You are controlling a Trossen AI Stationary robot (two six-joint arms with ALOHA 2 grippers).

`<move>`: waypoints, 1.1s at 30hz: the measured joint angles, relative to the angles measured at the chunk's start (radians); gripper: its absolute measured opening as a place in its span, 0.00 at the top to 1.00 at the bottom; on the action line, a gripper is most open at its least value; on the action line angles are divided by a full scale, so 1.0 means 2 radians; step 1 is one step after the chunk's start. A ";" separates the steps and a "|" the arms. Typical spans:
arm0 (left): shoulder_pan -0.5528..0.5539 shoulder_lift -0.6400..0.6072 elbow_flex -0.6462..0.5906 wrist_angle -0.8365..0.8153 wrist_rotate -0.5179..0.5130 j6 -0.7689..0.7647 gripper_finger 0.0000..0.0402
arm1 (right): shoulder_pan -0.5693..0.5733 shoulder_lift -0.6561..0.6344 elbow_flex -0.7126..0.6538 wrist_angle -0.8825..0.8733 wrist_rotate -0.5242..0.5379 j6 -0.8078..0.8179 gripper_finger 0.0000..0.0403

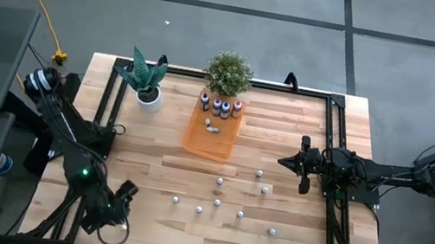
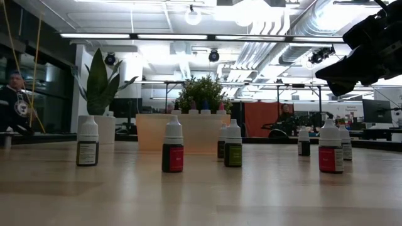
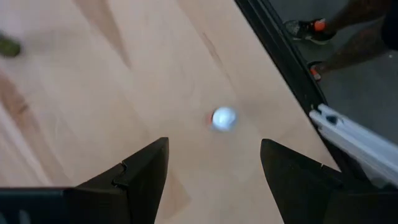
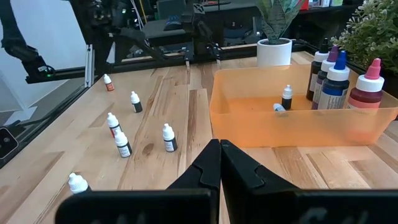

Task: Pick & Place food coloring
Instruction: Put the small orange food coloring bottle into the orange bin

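Left pincer, fingers apart, hangs over one food coloring bottle well short of the orange tray, apparently lined up to grasp it.

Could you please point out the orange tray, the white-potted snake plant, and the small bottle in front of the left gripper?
orange tray (image 1: 211, 143): high view, bare floor.
snake plant (image 1: 145, 75): high view, leaves.
small bottle (image 3: 224, 118): left wrist view, white cap.
left gripper (image 3: 214, 165): left wrist view, between its open fingers.

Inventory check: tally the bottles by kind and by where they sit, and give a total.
Small bottles loose on table: 8
Small bottles in tray: 2
Tall bottles in tray: 4
Total: 14
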 joint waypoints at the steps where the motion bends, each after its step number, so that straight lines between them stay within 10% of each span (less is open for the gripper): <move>1: 0.000 0.010 0.008 0.000 -0.001 0.005 0.38 | 0.000 0.000 0.000 0.000 0.000 0.000 1.00; 33: -0.006 0.134 0.061 -0.015 0.010 -0.058 0.38 | 0.000 0.000 0.000 -0.002 0.000 0.000 1.00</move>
